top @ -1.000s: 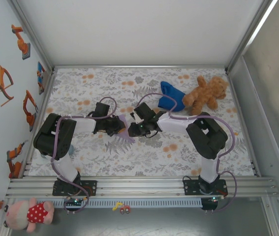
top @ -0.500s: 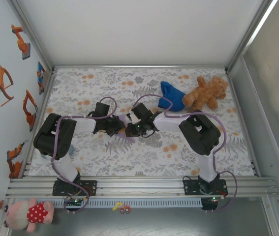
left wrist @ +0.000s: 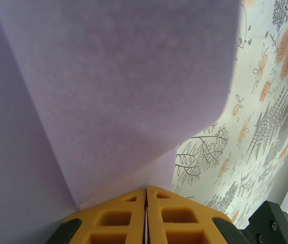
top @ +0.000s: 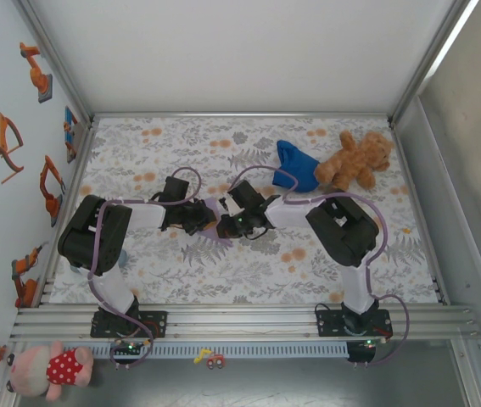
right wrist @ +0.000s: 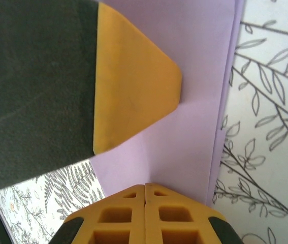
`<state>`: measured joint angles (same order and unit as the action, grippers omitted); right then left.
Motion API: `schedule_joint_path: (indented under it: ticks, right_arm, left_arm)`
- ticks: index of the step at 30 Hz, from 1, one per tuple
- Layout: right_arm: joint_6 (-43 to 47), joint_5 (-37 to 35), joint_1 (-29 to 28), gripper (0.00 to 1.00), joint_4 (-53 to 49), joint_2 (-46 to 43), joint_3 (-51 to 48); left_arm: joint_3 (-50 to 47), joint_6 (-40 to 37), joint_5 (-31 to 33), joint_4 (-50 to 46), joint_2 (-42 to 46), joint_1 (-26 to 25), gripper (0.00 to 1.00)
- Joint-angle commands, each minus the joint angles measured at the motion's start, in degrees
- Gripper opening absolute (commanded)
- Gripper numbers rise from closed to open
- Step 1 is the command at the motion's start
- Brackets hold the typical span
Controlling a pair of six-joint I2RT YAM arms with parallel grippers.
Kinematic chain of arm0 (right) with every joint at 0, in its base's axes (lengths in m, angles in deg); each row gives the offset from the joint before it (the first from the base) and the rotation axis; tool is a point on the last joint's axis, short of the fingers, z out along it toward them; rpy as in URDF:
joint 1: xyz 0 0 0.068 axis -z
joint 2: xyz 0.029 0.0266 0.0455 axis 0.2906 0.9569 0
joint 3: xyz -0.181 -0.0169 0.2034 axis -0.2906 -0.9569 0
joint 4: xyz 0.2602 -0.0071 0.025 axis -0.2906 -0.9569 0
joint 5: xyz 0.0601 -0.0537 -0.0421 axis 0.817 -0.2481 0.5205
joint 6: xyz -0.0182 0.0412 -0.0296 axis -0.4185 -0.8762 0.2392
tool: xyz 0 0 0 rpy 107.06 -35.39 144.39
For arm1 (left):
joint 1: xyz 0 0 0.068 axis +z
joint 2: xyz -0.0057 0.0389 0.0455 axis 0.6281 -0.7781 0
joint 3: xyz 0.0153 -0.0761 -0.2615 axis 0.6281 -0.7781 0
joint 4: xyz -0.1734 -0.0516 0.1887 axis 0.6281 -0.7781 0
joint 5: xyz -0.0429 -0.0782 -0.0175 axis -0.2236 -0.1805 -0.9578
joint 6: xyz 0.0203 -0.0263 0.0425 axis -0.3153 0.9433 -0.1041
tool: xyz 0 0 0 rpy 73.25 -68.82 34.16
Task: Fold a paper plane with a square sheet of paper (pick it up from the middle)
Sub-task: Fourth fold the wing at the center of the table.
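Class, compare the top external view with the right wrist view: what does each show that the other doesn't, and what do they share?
Top external: the brown teddy bear and blue cloth at the table's far right, and both whole arms, with the left end effector and right end effector meeting mid-table. Right wrist: close up, the right one's yellow fingers shut on the lavender paper, a layered folded edge along its side, and a yellow pad of the left one over the sheet. Shared: the paper, both end effectors, the floral tablecloth.

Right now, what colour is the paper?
Plain lavender-purple; the paper shows best in the left wrist view.
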<state>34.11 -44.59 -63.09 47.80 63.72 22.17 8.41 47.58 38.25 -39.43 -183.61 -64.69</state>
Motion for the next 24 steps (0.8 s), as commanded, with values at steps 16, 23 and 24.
schedule_joint_path:
  ticks: [16, 23, 24]
  right_arm:
    - [-5.37, 0.48, -0.34, 0.08, -1.15, -11.21, -16.58]
    - [-3.07, -2.64, -0.21, 0.04, 1.69, -17.27, -15.42]
    - [-3.22, -3.04, -0.18, 0.04, 2.51, -17.01, -14.58]
  left_arm:
    - [-1.73, -0.15, 2.56, -3.56, -1.59, 0.43, 0.09]
    - [-1.68, 0.29, 1.62, -2.41, -1.42, 0.37, 0.09]
    - [-1.66, 0.26, 1.59, -2.37, -1.4, 0.3, 0.09]
